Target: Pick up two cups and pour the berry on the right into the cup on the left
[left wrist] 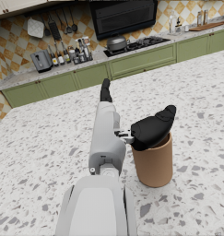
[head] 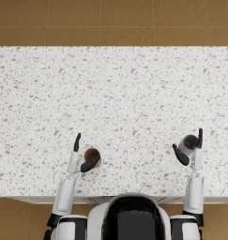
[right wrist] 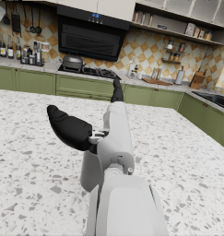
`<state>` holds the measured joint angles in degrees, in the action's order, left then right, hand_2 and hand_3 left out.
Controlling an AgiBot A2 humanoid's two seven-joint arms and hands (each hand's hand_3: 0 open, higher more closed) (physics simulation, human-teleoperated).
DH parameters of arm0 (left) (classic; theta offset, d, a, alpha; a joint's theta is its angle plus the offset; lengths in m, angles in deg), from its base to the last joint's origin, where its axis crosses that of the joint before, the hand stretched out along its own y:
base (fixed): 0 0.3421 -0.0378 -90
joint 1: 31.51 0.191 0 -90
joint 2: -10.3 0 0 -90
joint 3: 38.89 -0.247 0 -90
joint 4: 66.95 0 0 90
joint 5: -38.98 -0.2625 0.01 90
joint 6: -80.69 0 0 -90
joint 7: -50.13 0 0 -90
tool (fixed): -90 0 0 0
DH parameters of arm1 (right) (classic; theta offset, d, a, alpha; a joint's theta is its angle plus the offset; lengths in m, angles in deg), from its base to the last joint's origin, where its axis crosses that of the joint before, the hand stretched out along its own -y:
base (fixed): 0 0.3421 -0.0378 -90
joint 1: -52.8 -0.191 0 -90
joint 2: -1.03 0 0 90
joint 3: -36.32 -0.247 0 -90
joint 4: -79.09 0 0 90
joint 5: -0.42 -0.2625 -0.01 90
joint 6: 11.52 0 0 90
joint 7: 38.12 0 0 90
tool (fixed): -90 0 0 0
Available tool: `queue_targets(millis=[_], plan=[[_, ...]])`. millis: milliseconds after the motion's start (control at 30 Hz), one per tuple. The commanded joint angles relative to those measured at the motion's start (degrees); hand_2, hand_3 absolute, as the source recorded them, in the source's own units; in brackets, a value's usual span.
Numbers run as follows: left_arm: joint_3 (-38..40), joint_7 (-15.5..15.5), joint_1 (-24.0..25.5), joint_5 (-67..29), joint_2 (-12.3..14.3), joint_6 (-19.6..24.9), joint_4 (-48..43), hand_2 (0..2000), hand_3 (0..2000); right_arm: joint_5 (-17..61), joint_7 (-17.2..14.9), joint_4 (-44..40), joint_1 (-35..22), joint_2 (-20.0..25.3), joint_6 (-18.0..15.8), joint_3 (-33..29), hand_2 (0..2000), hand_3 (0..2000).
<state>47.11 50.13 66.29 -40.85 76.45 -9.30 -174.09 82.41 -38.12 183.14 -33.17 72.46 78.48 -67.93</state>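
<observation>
My left robot hand (head: 82,157) was open around a brown cylindrical cup (head: 92,156), thumb lying over its rim and the other fingers pointing straight toward twelve o'clock on the cup's nine o'clock side; in the left wrist view the thumb (left wrist: 152,126) rested on the brown cup (left wrist: 153,161), which stood upright on the white speckled stone table (head: 115,98). Whether the fingers actually pressed the cup's wall, I could not tell.

My right robot hand (head: 190,149) was likewise spread, thumb at about nine o'clock of a grey cylindrical cup (head: 187,144) and fingers straight along its three o'clock side. Something dark red, the berry (head: 188,146), showed inside that cup. In the right wrist view the grey cup (right wrist: 90,171) sat mostly hidden behind my forearm, under the thumb (right wrist: 69,129).

The two cups stood well apart near the table's six o'clock edge.
</observation>
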Motion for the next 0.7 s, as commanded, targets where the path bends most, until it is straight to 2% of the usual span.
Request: queue_targets(millis=[33,367,700], plan=[[0.98,0.0,3.13,0.0,-0.84,0.0,-0.54,0,0,0.67,0.0,-2.17,0.84,0.4,0.0,-3.54,0,0],[0.33,0.0,7.01,-0.02,-0.87,0.0,2.03,0,0,2.29,0.0,-8.69,2.13,1.74,0.0,-3.64,0,0],[-2.62,0.0,5.0,-0.01,1.04,0.01,7.82,0,0,2.35,0.0,-16.76,-1.22,1.87,0.0,-1.3,0,0]])
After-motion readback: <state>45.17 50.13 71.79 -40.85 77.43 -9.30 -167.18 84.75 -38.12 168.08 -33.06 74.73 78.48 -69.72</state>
